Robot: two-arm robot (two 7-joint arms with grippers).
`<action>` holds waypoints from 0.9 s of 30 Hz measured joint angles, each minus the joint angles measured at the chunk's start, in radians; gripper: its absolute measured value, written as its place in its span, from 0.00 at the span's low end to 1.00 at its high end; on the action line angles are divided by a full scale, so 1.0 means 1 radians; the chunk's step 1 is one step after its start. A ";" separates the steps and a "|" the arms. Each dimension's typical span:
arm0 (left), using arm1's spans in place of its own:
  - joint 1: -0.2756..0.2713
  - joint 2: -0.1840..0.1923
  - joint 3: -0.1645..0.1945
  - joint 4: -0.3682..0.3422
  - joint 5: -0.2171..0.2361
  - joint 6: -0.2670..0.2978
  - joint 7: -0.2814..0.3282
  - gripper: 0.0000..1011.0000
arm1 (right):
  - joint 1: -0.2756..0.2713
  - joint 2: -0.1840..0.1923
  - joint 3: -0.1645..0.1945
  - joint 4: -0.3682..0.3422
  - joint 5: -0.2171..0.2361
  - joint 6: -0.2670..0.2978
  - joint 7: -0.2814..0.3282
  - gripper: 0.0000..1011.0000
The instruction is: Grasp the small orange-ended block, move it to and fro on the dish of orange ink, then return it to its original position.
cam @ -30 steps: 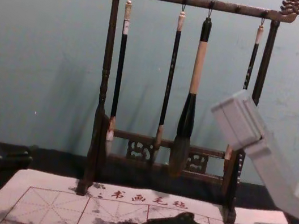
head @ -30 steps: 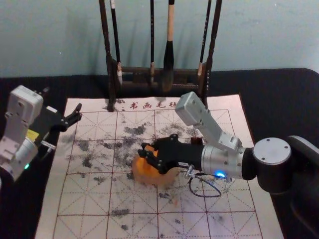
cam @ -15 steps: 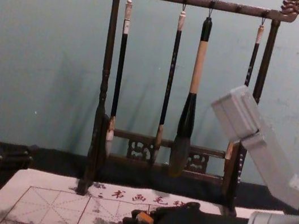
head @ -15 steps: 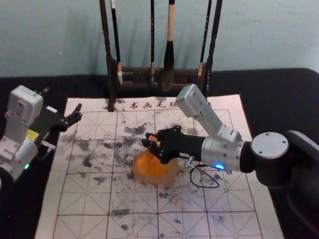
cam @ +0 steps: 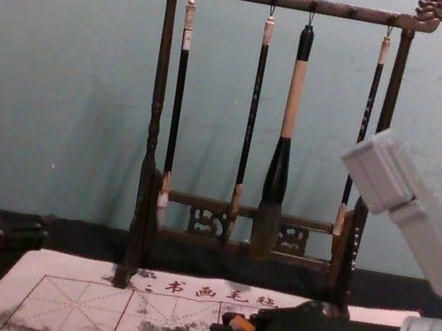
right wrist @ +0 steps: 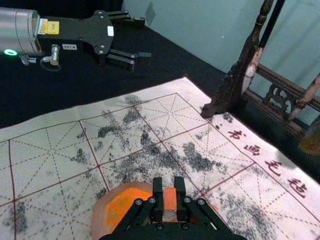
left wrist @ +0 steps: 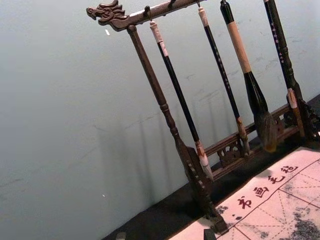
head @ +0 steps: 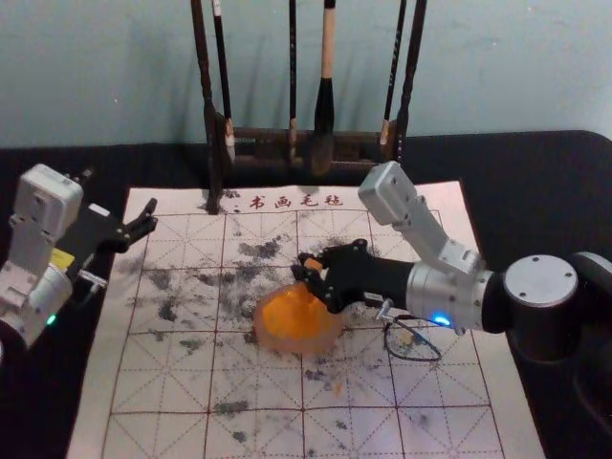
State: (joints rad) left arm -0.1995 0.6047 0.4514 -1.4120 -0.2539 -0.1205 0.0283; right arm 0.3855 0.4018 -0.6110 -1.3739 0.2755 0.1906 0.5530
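Right gripper (head: pixel 308 272) found clamped on the orange-ended block (right wrist: pixel 170 199), by the dish (head: pixel 270 338).
The block is held at the dish's far right rim in the head view; whether the dish is touched cannot be told. Left gripper (head: pixel 120 191) is parked beyond the mat's (head: pixel 143 382) left edge, its fingers spread apart.

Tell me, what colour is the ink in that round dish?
Bright orange; the ink shows best in the head view.
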 joint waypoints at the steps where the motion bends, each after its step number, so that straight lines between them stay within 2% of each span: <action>1: 0.000 0.000 0.000 0.000 0.000 0.000 0.000 0.99 | -0.003 0.003 0.002 -0.004 0.000 0.000 0.001 0.13; 8: 0.000 0.000 0.000 0.000 0.000 0.000 0.000 0.99 | -0.032 0.036 0.014 -0.047 0.012 -0.001 0.014 0.13; 16: 0.000 0.000 0.000 0.000 0.000 0.000 0.000 0.99 | -0.062 0.073 0.007 -0.089 0.020 -0.006 0.037 0.13; 27: 0.000 0.000 0.000 0.000 0.000 0.000 0.000 0.99 | -0.074 0.076 -0.009 -0.109 0.027 -0.001 0.045 0.13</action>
State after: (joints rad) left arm -0.1995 0.6047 0.4514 -1.4120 -0.2539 -0.1205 0.0283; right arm 0.3119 0.4774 -0.6196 -1.4829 0.3020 0.1900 0.5975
